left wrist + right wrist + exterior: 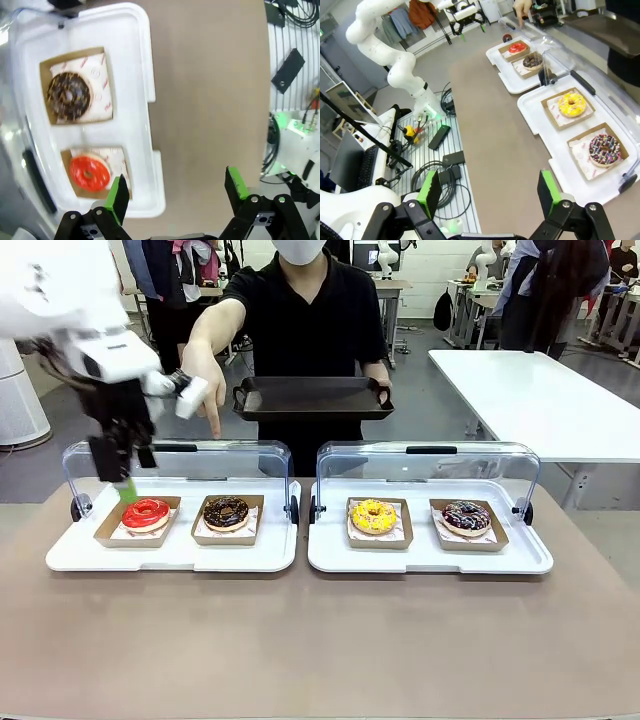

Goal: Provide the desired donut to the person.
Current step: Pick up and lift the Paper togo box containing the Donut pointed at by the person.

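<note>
The person (305, 320) at the far side holds a black tray (310, 397) and points a hand (200, 380) down over the left tray (170, 552). The left arm (60, 290) hangs the left gripper (125, 488) just above the red donut (146, 512), left of the chocolate donut (226, 511). Wrist views show its jaws wide, and the right gripper (490, 185) wide too, well apart from the donuts.

Tabletop (320, 640) carries two trays side by side. Left tray (170, 555) lies below the left jaws. Its outer donut (146, 512) sits just under and before them, and its inner donut (226, 511) is next to their right. Right tray (430, 558) is well to their right, holding the third donut (373, 516) and the fourth donut (466, 516). Behind both trays the person (310, 320) holds a serving tray (310, 398). The person's hand (200, 378) is near the jaws' right, behind the inner donut
</note>
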